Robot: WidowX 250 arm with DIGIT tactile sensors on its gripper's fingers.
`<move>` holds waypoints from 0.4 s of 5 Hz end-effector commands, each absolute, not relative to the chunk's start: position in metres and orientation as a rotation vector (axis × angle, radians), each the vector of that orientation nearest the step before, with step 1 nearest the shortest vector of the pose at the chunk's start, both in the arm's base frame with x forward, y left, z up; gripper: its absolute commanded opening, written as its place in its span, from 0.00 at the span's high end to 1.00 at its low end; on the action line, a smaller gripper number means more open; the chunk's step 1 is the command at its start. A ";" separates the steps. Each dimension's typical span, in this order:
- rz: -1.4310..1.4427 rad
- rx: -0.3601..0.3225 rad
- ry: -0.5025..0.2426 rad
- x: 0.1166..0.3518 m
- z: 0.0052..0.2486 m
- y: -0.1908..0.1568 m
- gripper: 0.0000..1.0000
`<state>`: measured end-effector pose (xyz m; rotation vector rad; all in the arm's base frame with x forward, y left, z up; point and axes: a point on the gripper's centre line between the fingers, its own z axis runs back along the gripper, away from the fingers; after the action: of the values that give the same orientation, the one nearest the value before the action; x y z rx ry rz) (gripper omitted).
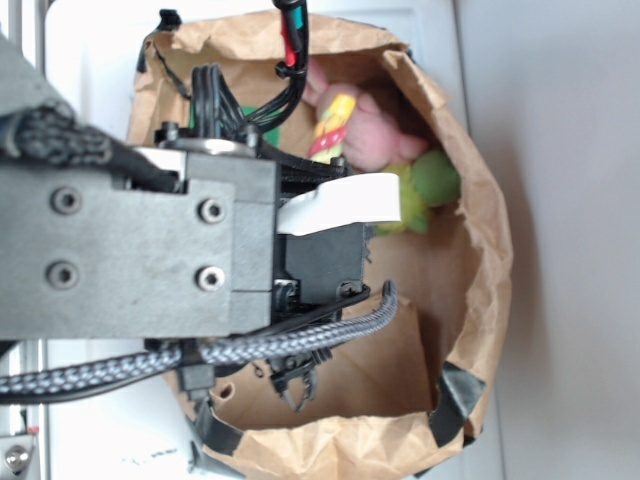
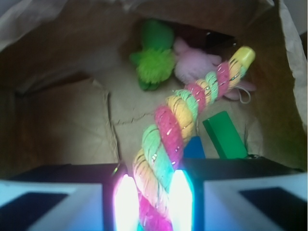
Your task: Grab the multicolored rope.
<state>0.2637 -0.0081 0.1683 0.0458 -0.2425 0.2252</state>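
The multicolored rope (image 2: pixel 173 130), a thick twist of red, yellow and pale green strands with a yellow end, runs up and to the right from between my fingers in the wrist view. My gripper (image 2: pixel 153 199) is shut on the rope's lower part, the two glowing pads pressed against its sides. In the exterior view the arm fills the left and middle, and only the rope's upper end (image 1: pixel 333 125) shows past it inside the paper bag (image 1: pixel 480 260).
On the bag floor lie a fuzzy green plush toy (image 2: pixel 155 62), a pink plush toy (image 2: pixel 195 65), a green block (image 2: pixel 224 134) and a blue block (image 2: pixel 193 148). The bag's crumpled walls (image 2: pixel 57 43) rise close on every side.
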 end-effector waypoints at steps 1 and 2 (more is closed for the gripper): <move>0.134 0.022 -0.195 0.268 0.201 -0.001 1.00; 0.157 0.006 -0.186 0.272 0.203 0.005 1.00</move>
<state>0.2677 -0.0048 0.1844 0.0096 -0.1384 0.1445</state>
